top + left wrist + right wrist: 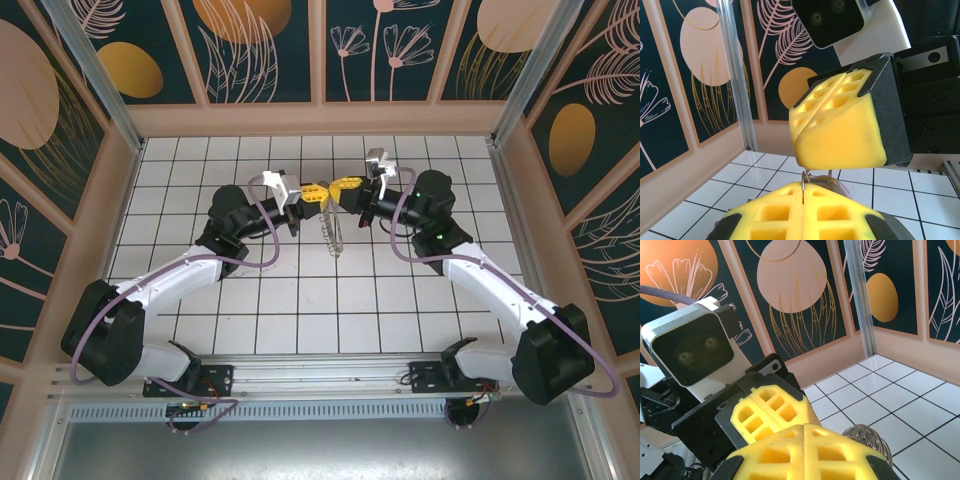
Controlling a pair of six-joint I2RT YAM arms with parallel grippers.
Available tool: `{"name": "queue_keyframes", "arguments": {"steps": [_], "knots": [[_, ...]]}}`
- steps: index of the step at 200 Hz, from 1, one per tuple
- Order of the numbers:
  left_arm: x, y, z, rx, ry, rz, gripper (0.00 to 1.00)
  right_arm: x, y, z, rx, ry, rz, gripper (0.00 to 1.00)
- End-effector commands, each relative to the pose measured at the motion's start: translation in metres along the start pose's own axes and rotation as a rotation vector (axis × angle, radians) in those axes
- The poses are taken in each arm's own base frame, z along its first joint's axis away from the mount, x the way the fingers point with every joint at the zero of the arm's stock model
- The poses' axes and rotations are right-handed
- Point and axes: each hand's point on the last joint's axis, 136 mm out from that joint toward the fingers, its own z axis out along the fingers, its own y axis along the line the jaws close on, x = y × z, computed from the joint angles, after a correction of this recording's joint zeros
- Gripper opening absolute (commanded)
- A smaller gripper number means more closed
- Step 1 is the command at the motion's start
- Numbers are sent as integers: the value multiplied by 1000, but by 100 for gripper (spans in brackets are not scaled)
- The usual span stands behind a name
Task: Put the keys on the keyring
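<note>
From above, you have the keyring, a thin grey-brown flexible loop with metallic teeth, hanging over the white tiled surface. The yellow-padded left pincer sits at the keyring's top left and the right pincer at its top right, their pads almost touching. In your left wrist view the left pincer is pressed together on a thin wire of the keyring, with the right pincer just above that wire. In your right wrist view the right pincer is pressed together too, though you cannot tell whether it pinches anything. The keyring's coiled metal shows just beyond it. The tiny lilac-pink key is too small to find. Watch out: the keyring looks limp, so a tug from either arm could slip it free, and such crowded pads could collide.
</note>
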Motion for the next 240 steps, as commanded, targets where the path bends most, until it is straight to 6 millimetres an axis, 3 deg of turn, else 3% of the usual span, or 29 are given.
{"name": "queue_keyframes", "arguments": {"steps": [1,115,240], "knots": [[-25,-6,3,28,-62,68,0,-18,8,6,-34,-45,-63,0],[-45,-14,-4,42,-122,101,0,3,-27,-7,53,-35,-9,0],[-60,-10,-7,20,-214,64,0,18,-12,-11,-56,-50,101,0]]}}
